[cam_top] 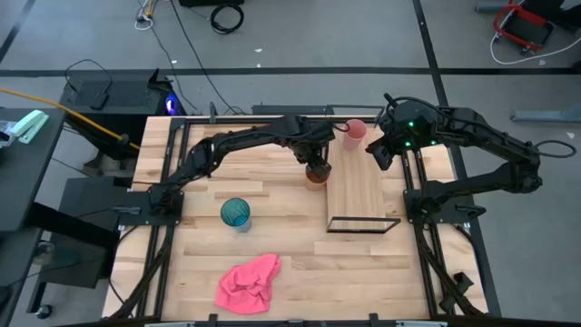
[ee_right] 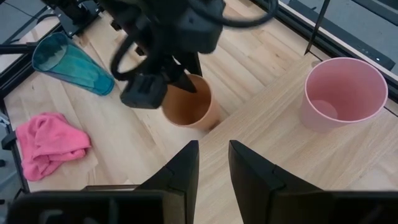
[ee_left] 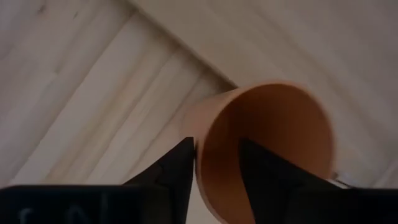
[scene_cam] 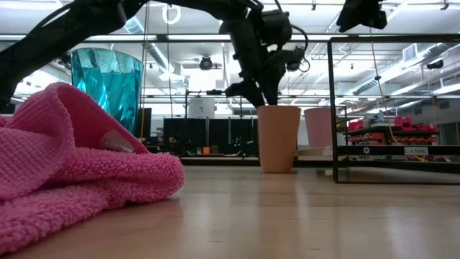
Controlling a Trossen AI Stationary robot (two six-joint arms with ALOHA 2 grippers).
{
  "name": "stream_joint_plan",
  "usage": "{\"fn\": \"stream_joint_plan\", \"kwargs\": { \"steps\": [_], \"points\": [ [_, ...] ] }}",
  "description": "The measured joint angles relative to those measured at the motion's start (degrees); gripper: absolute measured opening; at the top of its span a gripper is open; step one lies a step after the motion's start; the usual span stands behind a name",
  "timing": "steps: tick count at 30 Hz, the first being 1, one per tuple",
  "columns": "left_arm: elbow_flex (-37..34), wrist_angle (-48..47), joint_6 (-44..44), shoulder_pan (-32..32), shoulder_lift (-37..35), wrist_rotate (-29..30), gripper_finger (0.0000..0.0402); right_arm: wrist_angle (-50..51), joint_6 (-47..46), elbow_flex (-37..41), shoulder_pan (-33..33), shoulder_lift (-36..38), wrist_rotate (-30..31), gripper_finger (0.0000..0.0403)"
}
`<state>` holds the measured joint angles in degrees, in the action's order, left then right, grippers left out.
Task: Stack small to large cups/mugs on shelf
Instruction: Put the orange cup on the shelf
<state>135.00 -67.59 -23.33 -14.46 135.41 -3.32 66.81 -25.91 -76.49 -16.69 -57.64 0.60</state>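
Between left hand [ee_left: 214,162] fingers: orange cup [ee_left: 267,143] rim, beside shelf [cam_top: 356,186].

Left arm stretched across the counter's far side, left claw [cam_top: 315,163] pointing down, fingers opening around the orange cup's [cam_top: 316,174] rim, right arm bent, right claw [cam_top: 381,153] hovering, fingers slightly parted

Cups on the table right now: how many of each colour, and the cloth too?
Pink cup: 1
Orange cup: 1
Teal cup: 1
Pink cloth: 1
Total: 4
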Motion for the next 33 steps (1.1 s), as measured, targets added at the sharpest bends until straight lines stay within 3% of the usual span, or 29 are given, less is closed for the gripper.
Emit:
{"fn": "stream_joint_plan", "kwargs": {
  "steps": [9, 19, 24, 27, 33],
  "points": [
    [0.00, -1.72, 1.05, -0.76, -4.49, -0.38, 0.0158, -0.28, 0.00, 0.02, -0.03, -2.84, 0.26, 0.0095],
    [-0.02, -12.64, 4.13, -3.88, -11.13, 0.18, 0.0146, -6.42, 1.06, 0.02, -0.04, -13.80, 0.24, 0.0098],
    [0.00, -22.35, 4.78, -4.83, -16.13, 5.86, 0.0138, -8.11, 0.10, 0.02, -0.04, -20.16, 0.24, 0.0098],
    [-0.44, -22.07, 4.72, -4.99, -19.47, 10.63, 0.0133, -8.32, 0.13, 0.02, -0.04, -23.71, 0.24, 0.0098],
    [-0.44, -22.40, 4.61, -5.53, -23.92, 11.97, 0.0125, -9.37, 0.33, 0.02, -0.30, -28.68, 0.26, 0.0098]
  ]
}}
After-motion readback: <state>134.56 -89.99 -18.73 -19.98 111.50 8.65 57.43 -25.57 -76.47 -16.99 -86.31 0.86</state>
